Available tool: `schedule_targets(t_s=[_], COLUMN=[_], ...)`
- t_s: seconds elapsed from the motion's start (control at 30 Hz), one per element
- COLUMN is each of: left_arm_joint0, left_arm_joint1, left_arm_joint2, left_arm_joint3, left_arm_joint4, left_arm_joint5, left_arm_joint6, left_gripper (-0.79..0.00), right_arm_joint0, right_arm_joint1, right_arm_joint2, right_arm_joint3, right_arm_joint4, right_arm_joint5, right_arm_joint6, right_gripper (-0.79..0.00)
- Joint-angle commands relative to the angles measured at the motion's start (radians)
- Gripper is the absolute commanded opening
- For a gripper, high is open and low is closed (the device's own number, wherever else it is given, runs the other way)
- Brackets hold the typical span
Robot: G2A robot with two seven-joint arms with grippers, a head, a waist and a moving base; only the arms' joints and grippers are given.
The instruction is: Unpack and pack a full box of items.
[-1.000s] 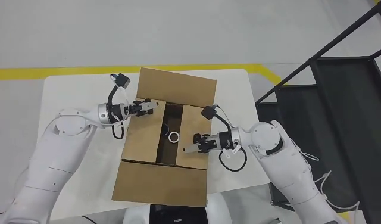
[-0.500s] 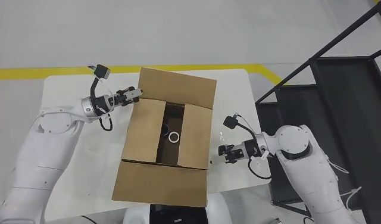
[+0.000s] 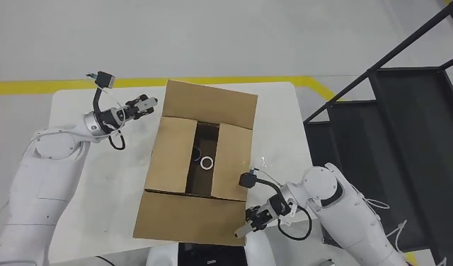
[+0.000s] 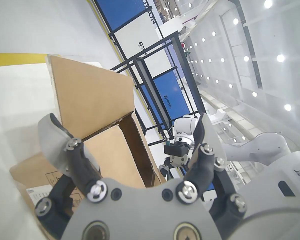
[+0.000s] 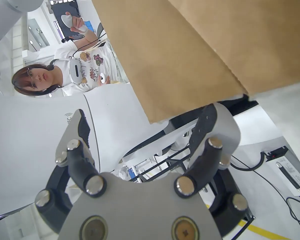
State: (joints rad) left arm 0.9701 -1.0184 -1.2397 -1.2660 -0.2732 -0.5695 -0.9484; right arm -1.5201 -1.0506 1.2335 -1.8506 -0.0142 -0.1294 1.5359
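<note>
From above, you see the box (image 3: pixel 202 105) mid-desk (image 3: pixel 277 110), flaps out, its contents mostly lost in shadow (a white ring (image 3: pixel 206 163) shows). Left wrist: left end effector (image 4: pixel 126 123) spread beside the far flap. Right wrist: right end effector (image 5: pixel 145 116) spread at the near flap's corner.

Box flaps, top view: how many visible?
4. The far flap and near flap are folded outward. The left flap and right flap lie between them with a gap in the middle. No more seem hidden.
</note>
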Motion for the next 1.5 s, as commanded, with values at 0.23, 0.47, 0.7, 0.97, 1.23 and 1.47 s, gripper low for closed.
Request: schedule_targets(t_s=[0.23, 0.47, 0.7, 0.97, 1.23, 1.47], left_arm_joint0=[0.057, 0.08, 0.081, 0.078, 0.079, 0.054], left_arm_joint1=[0.016, 0.02, 0.02, 0.019, 0.018, 0.021], left_arm_joint2=[-0.058, -0.068, -0.059, -0.046, -0.035, -0.051], left_arm_joint3=[-0.052, -0.075, -0.086, -0.104, -0.107, -0.077], left_arm_joint4=[0.022, 0.029, 0.041, 0.057, 0.058, 0.058], left_arm_joint5=[0.016, 0.026, 0.037, 0.049, 0.054, 0.042], left_arm_joint6=[0.018, 0.025, 0.025, 0.028, 0.025, 0.011], left_gripper=[0.0, 0.0, 0.0, 0.0, 0.0, 0.0], right_arm_joint0=[0.018, 0.018, 0.04, 0.066, 0.079, 0.127], right_arm_joint1=[0.006, 0.01, 0.006, 0.007, 0.003, -0.003], right_arm_joint2=[-0.005, 0.022, 0.006, 0.022, 0.015, -0.051], right_arm_joint3=[0.013, 0.058, 0.118, 0.096, 0.071, 0.079], right_arm_joint4=[0.183, 0.319, 0.41, 0.426, 0.337, 0.129], right_arm_joint5=[-0.025, -0.048, -0.07, -0.123, -0.131, -0.06], right_arm_joint6=[-0.014, -0.066, -0.151, -0.235, -0.423, -0.53], right_gripper=[0.0, 0.0, 0.0, 0.0, 0.0, 0.0])
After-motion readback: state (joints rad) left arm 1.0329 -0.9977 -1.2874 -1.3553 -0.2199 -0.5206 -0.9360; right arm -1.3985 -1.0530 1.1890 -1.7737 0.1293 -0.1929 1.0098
